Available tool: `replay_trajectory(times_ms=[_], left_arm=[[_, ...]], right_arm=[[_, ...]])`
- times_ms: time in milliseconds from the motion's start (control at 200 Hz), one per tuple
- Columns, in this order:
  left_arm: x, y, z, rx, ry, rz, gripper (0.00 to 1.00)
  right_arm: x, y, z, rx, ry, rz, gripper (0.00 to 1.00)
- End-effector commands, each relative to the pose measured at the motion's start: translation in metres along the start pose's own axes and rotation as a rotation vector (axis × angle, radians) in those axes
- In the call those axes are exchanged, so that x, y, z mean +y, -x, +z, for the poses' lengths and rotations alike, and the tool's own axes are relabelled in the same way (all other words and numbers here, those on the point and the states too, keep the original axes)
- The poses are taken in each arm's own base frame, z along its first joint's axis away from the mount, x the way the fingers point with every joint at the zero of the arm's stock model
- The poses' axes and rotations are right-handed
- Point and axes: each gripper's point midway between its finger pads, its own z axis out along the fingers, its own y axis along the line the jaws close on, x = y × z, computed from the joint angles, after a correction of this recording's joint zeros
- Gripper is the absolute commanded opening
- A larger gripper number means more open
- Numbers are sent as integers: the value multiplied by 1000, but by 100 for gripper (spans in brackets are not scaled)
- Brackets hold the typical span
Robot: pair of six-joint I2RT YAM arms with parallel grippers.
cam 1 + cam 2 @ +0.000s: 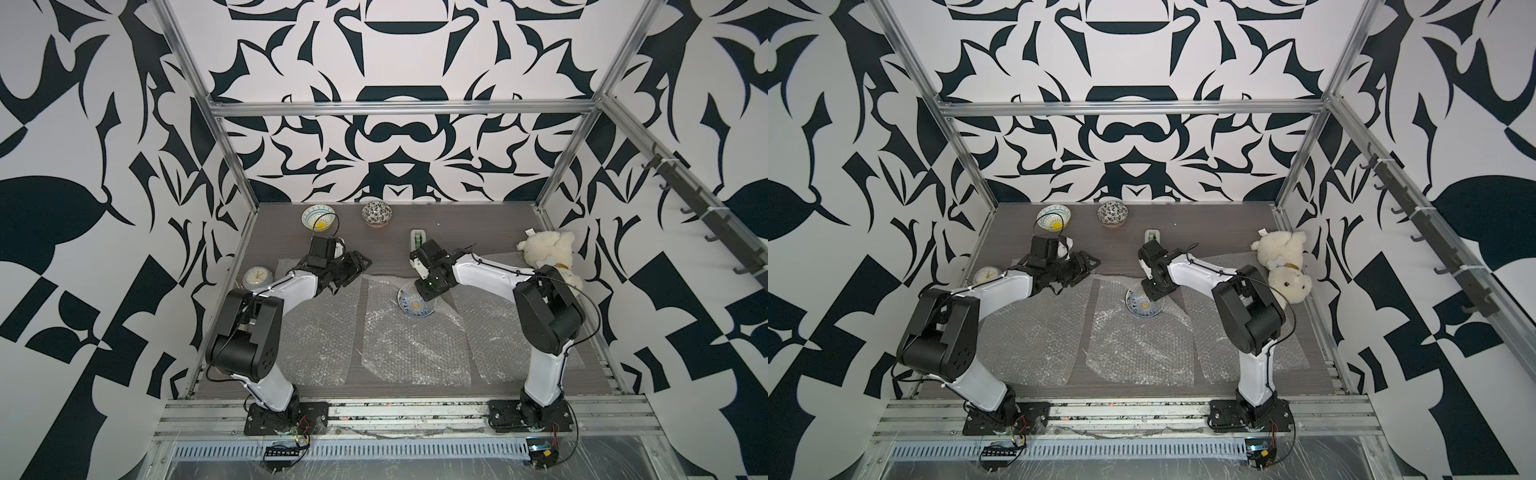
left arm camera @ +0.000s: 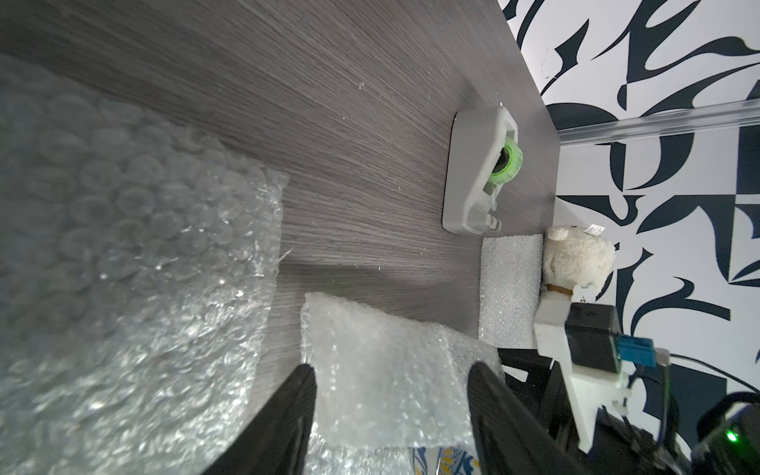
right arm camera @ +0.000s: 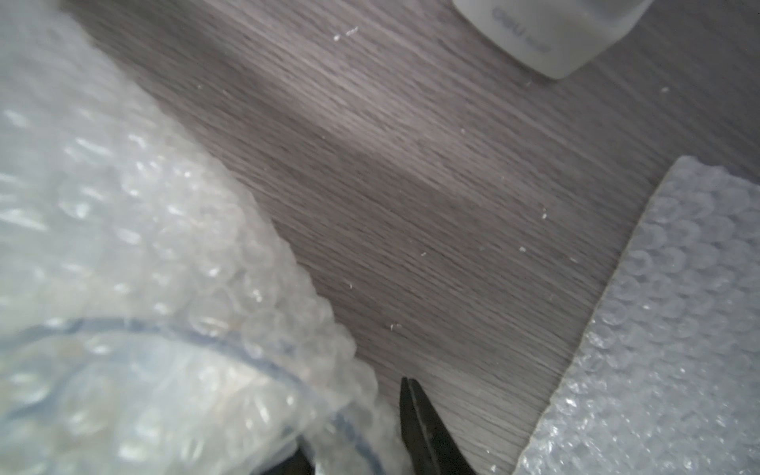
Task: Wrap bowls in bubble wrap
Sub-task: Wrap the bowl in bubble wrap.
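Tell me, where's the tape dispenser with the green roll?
In both top views the tape dispenser stands at the back middle of the table, just behind the right arm, right of the floral bowl.

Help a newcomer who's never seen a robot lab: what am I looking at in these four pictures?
Two robot arms stand at a grey table. Two pictures look down from overhead; two come from cameras on the arms' wrists. Bubble wrap sheets lie spread out, with a tape dispenser, alarm clock, teddy bear, a light blue bowl and a floral bowl around them. The right gripper is partly open by the wrap at the rim of the blue-patterned bowl; the left gripper is open, facing that fold.
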Motion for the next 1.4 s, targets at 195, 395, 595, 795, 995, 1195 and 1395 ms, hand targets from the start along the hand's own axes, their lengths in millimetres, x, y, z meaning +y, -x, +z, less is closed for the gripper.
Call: replay_trajectory(times_ms=[195, 395, 595, 795, 995, 1195, 1395], left_arm=[[16, -7, 1, 58, 94, 49, 64], [16, -9, 11, 84, 71, 44, 64], [12, -1, 20, 81, 58, 43, 54], [6, -3, 23, 93, 29, 45, 29], [5, -8, 21, 99, 9, 41, 13], [-11, -4, 9, 74, -34, 53, 0], [-41, -6, -5, 92, -139, 43, 0]], right_arm=[[-2, 17, -8, -43, -12, 0, 37], [-2, 16, -7, -41, -12, -1, 37], [-2, 15, -6, -31, -14, 1, 36], [-2, 16, -8, -42, -11, 11, 33], [-1, 14, -4, -33, -6, 19, 29], [2, 16, -4, -48, 8, 35, 24], [1, 16, -5, -63, 7, 52, 7]])
